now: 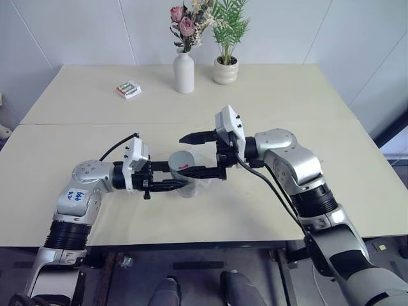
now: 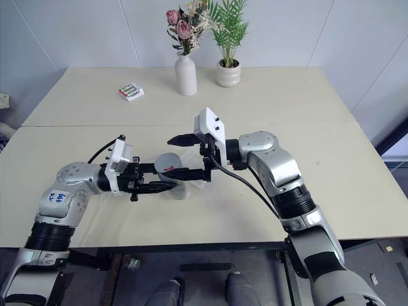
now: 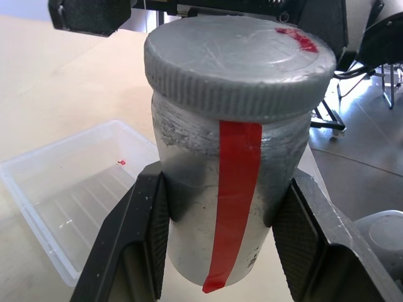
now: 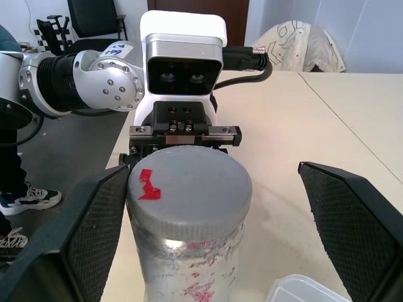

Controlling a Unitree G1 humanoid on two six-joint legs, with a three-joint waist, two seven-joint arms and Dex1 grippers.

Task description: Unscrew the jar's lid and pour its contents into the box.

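Left gripper (image 1: 173, 177) jaws clamped on the jar (image 3: 230, 207), one black finger (image 3: 135, 242) pressed on each side of the body below the cap; right gripper (image 1: 191, 153) jaws spread wide, holding nothing, the lid (image 4: 189, 189) sitting between its two fingers (image 4: 94, 233), nearer to one and well short of the other. Jar is upright and lifted off the table (image 1: 76, 153), held out in front of the robot near the centre of the near half of the table. Silvery-grey body, scuffed, red stripe running down the side facing the left wrist camera. Lid on the jar, ribbed edge, small red mark on its top near one rim. Contents hidden, lid covers the mouth. Both arms reach in from opposite sides, grippers roughly level and pointing at each other, the right one slightly higher, around lid height. The box (image 3: 69, 201) is clear plastic with rounded corners, lies flat on the table just beside and below the jar, a tiny red speck on its floor; in the head views it is mostly hidden behind the jar and the right fingers. Far side of the table: white vase (image 1: 183, 72) with pink flowers, a small white pot (image 1: 225, 70) with a green plant just beside it, and a small white pack (image 1: 128, 89) with red and green items farther to the left, all well apart from the grippers.
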